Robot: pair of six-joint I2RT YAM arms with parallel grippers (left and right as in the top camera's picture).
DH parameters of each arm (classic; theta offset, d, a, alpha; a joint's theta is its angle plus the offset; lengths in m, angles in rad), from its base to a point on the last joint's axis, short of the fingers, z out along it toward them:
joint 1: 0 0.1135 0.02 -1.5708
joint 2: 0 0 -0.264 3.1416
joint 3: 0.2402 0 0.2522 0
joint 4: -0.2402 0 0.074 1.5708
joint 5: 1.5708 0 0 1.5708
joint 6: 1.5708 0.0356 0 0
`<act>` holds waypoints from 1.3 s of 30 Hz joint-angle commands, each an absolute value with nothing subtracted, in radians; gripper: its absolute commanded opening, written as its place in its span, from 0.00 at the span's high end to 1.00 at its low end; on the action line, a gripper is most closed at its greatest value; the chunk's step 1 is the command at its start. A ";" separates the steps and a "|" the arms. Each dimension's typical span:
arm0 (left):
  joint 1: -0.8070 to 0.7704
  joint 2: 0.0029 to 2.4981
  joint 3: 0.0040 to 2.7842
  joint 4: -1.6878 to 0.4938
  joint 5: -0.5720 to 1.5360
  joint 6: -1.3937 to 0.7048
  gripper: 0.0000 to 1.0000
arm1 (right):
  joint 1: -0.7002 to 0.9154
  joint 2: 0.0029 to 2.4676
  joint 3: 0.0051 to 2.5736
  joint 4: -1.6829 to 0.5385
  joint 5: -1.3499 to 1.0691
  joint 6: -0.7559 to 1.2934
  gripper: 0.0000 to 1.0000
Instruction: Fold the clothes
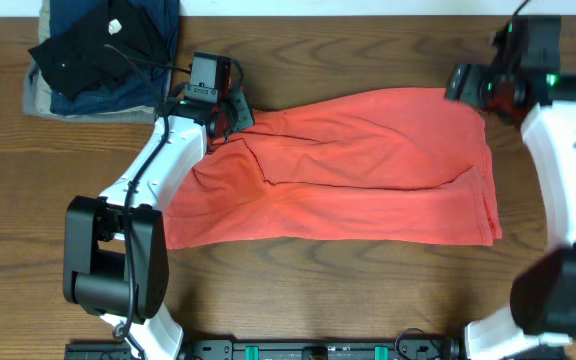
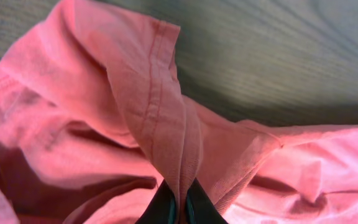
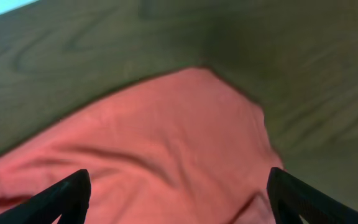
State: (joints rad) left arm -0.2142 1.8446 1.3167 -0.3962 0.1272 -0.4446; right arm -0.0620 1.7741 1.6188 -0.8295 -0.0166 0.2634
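Note:
The clothes (image 1: pixel 358 170), an orange-red T-shirt, lie folded lengthwise across the middle of the wooden table, plain side up. My left gripper (image 1: pixel 230 118) is at the shirt's upper left corner and is shut on a pinched fold of its hemmed edge (image 2: pixel 166 124); its dark fingertips (image 2: pixel 161 208) squeeze the cloth between them. My right gripper (image 1: pixel 465 84) hovers above the shirt's upper right corner (image 3: pixel 216 81), open wide, its fingers (image 3: pixel 61 196) apart with only the red cloth (image 3: pixel 166 155) beneath them.
A pile of folded black, navy and khaki garments (image 1: pixel 98 55) sits at the table's far left corner, just left of my left gripper. Bare wood (image 1: pixel 348 290) runs along the front edge below the shirt.

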 commanded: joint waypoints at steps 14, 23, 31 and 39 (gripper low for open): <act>-0.208 1.828 1.320 -0.527 0.121 -0.439 0.94 | -0.161 2.318 2.048 -0.950 0.062 0.160 0.13; -0.208 1.828 1.320 -0.527 0.121 -0.439 0.94 | -0.173 2.414 2.048 -0.933 -0.010 0.161 0.18; -0.208 1.828 1.320 -0.528 0.121 -0.438 0.94 | -0.153 2.453 2.048 -0.902 -0.072 0.164 0.23; -0.208 1.829 1.320 -0.520 0.118 -0.433 0.94 | -0.150 2.455 2.048 -0.900 -0.049 0.190 0.66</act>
State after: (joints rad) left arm -0.2123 1.8446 1.3167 -0.5220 0.1272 -0.4442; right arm -0.1688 2.4378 2.0289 -0.9001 -0.0559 0.1745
